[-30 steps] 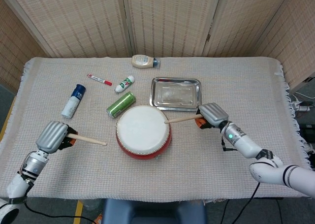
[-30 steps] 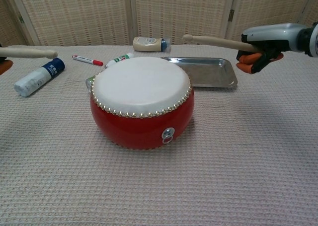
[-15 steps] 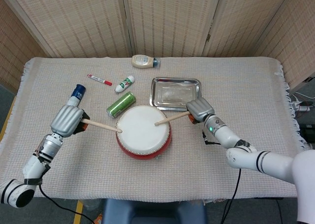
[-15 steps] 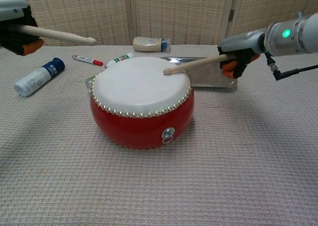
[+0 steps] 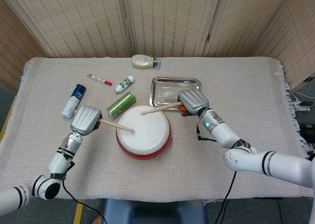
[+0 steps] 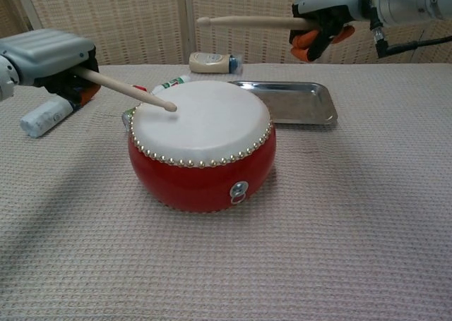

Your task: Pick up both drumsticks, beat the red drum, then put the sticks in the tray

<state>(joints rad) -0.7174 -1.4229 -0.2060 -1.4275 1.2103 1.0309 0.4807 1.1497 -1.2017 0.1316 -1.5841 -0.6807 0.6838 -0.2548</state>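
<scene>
Red drum point(image 5: 143, 132) sits mid-table on the woven cloth point(image 5: 246, 86), white head up, just in front of the metal tray point(image 5: 175, 93); in the chest view the tray's near edge is partly behind the drum. Left hand point(image 5: 86, 120) is closed around one drumstick point(image 5: 115, 126), stick angled down and inward, tip on or right at the left part of the drum head; can't tell for sure whether it's touching. Right hand point(image 5: 192, 102) is closed around the other drumstick point(image 5: 161, 108), held raised and roughly level in the chest view, well clear of the head, tip pointing toward the robot's left above the drum's far edge. That hand hangs over the tray's near-right area. Tray holds nothing. Other clutter on the cloth: green can point(image 5: 121, 104) lying on its side just behind-left of the drum, blue-capped white bottle point(image 5: 73, 101) near the left hand, red marker point(image 5: 99, 79), small white-and-green tube point(image 5: 124, 83), cream-coloured squeeze bottle point(image 5: 144, 61) at the far edge.
</scene>
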